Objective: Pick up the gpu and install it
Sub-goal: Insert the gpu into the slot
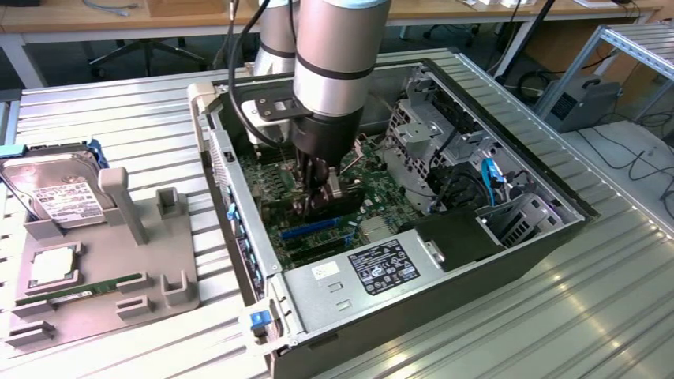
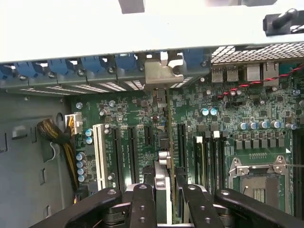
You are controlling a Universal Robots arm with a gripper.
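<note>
— Where's the hand [image 1: 319, 207] working right now?

— It's reaching straight down into the open computer case [image 1: 548, 229], which is lying on its side on the counter [image 1: 589, 316]. The fingers [image 2: 142, 204] are partly closed, pinching the gpu [image 2: 163, 185] by its top edge.

— So the card is standing upright?

— Yes, it's hanging edge-on, thin side toward the wrist view, lined up along the expansion slots [image 2: 124, 152] on the motherboard [image 2: 228, 118]. I'd say it's being held that way so its bottom edge can meet a slot squarely.

— And the metal end?

— The silver bracket [image 2: 161, 71] is sitting up against the rear wall of the case, among the blue slot clips [image 2: 95, 64]. That looks deliberate: the bracket has to land in its rear opening as the card goes down. Whether the card is fully seated, I can't tell from here.

— What's off to the side?

— On the exterior view's left, a grey parts holder [image 1: 116, 268] is carrying a hard drive [image 1: 58, 193] and a green memory stick [image 1: 90, 286], well apart from the case.
</note>
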